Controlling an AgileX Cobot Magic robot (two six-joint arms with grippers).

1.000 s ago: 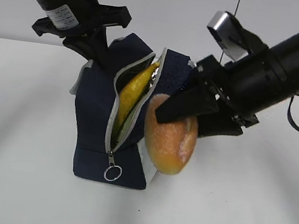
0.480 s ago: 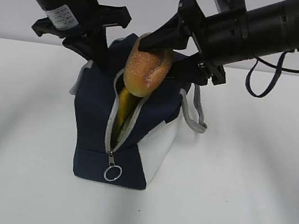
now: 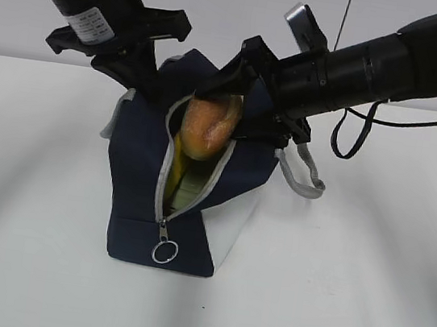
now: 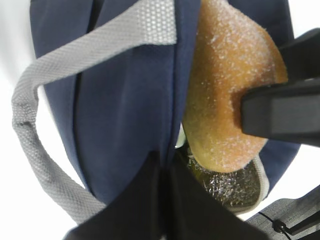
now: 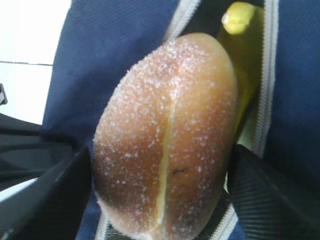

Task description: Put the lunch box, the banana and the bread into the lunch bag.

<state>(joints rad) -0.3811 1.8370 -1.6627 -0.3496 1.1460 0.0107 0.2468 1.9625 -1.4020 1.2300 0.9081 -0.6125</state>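
The navy lunch bag (image 3: 140, 169) stands on the white worktop (image 3: 346, 295) with its zipper parted. The left end effector (image 4: 162, 200) is pressed together on the bag's fabric at the edge of the opening. The right end effector (image 3: 223, 103) has its fingers on either side of the bread (image 3: 207, 125), which sits partway into the mouth of the bag; whether they pinch it or stand slack cannot be told. The banana (image 5: 245, 60) lies inside, just behind the bread.
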